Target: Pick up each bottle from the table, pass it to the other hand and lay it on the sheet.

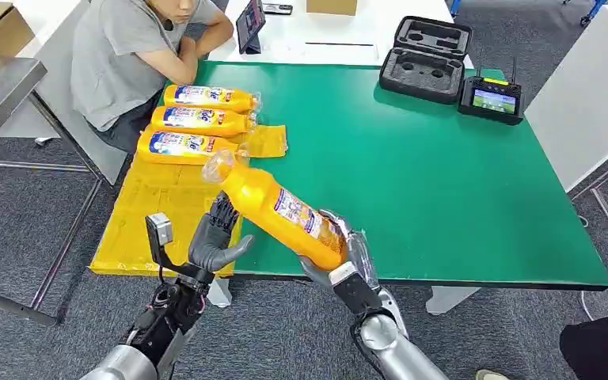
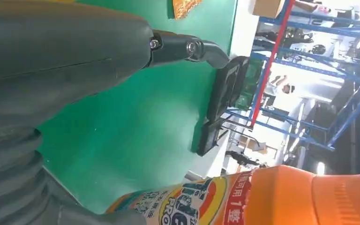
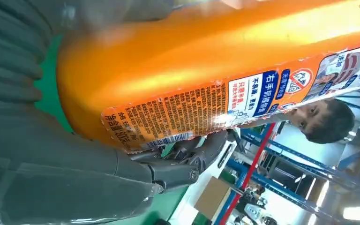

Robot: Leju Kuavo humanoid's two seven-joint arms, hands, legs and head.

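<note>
Both silver arms are rising from below in the head view, and the right hand (image 1: 340, 257) is clamping its fingers on the base of the orange bottle (image 1: 277, 210), holding it tilted over the near edge of the counter (image 1: 443, 182) with its cap toward the yellow sheet (image 1: 154, 218). Beside the bottle's neck the left hand (image 1: 218, 237) is waiting with fingers apart, holding nothing. Gripped only at the base, the bottle could pivot or slip during the pass, I judge, and fall past the counter edge. Three laid bottles (image 1: 198, 121) are taking the sheet's far end beside a seated person (image 1: 134, 55), so only the near part is free. Farther from the bottle, a black foam case (image 1: 426, 57) and a controller (image 1: 491, 97) are sitting.

From the left wrist, one dark finger (image 2: 187, 47) is stretching over the green counter, the bottle's label close by but untouched.

From the right wrist, fingers (image 3: 201, 154) are wrapping under the bottle.
</note>
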